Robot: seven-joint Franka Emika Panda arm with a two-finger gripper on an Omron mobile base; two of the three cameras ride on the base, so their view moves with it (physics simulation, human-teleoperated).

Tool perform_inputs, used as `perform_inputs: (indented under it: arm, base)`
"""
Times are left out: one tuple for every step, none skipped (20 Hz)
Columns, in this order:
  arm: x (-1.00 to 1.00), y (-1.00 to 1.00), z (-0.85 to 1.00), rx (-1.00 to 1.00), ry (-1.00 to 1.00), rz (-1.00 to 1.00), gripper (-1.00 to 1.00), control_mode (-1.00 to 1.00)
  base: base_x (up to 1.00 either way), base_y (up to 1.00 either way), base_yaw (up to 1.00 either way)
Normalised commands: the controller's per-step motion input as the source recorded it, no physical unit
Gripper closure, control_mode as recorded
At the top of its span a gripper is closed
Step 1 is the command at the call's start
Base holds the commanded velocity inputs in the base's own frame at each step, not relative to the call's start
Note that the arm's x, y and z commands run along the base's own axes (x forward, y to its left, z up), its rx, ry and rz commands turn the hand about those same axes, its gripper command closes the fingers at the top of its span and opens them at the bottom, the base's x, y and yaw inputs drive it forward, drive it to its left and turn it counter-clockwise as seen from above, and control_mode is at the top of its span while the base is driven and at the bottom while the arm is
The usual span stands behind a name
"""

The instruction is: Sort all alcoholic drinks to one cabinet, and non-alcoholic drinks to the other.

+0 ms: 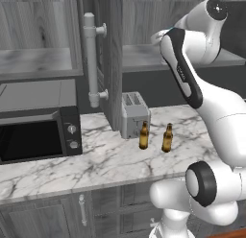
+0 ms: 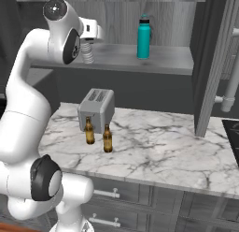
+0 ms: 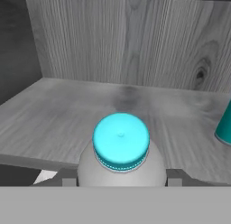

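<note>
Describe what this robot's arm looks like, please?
The glossy white, rounded robot arm is built from thick tube-like segments. Dark, nearly black rings and round caps mark its joints, and a dark stripe runs along one upper link. No loose cables show. Its end effector ends in two small dark finger tips.

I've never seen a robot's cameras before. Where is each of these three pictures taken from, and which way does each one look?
Left base view: behind the arm, to its left, looking forward over the counter, microwave and toaster; arm at right.
Right base view: behind, to its right, looking at the cabinet shelf with the teal flask; arm at left.
Hand view: on the hand, looking down onto the held water bottle into the cabinet.
Both base views share the two beer bottles.
</note>
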Motion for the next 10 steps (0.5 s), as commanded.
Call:
perform_inputs:
  arm:
    - [0.14, 0.0, 0.0, 0.0, 0.0, -0.01, 1.0, -1.0]
    - [0.14, 0.0, 0.0, 0.0, 0.0, -0.01, 1.0, -1.0]
    - [0.13, 0.0, 0.0, 0.0, 0.0, -0.01, 1.0, -1.0]
    - [0.12, 0.0, 0.0, 0.0, 0.0, -0.01, 1.0, -1.0]
    - [0.12, 0.0, 0.0, 0.0, 0.0, -0.01, 1.0, -1.0]
    - [0.11, -0.01, 0.0, 0.0, 0.0, -0.01, 1.0, -1.0]
    - [0.12, 0.0, 0.0, 0.0, 0.0, -0.01, 1.0, -1.0]
    - [0.12, -0.01, 0.0, 0.0, 0.0, -0.01, 1.0, -1.0]
    - [0.13, -0.01, 0.0, 0.0, 0.0, -0.01, 1.0, -1.0]
    - [0.14, 0.0, -0.01, 0.0, 0.0, -0.01, 1.0, -1.0]
  base:
    - [0.0, 0.0, 0.0]
    - [0.0, 0.0, 0.0]
    - [0.0, 0.0, 0.0]
    - [0.0, 0.0, 0.0]
    - [0.0, 0.0, 0.0]
    - [0.0, 0.0, 0.0]
    - [0.0, 0.0, 0.0]
    - [0.0, 0.0, 0.0]
    - [0.0, 0.0, 0.0]
    - [0.0, 0.0, 0.0]
